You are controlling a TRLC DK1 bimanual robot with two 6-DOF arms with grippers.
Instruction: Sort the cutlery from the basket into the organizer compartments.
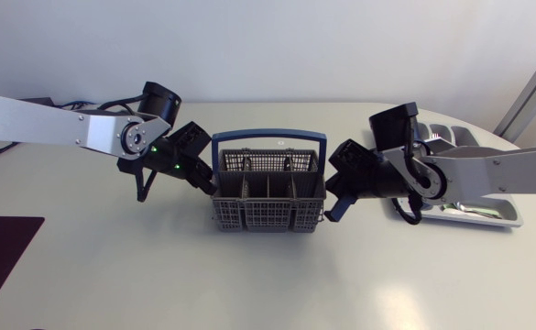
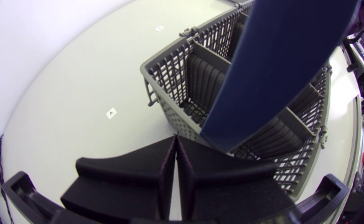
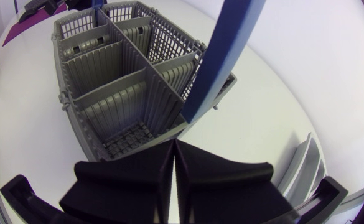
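Grey slotted plastic cutlery basket with blue handle (image 1: 268,215) sitting mid-bench, visible compartments looking empty; left end effector (image 1: 212,186) and right end effector (image 1: 332,212) flanking it, fingers together, holding nothing; pale organizer tray (image 1: 487,218) lying under the right arm; sorting seemingly nearing completion.

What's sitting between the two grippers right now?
The grey cutlery basket with its blue handle stands between them, the left gripper by one end and the right gripper by the other. The head view shows it.
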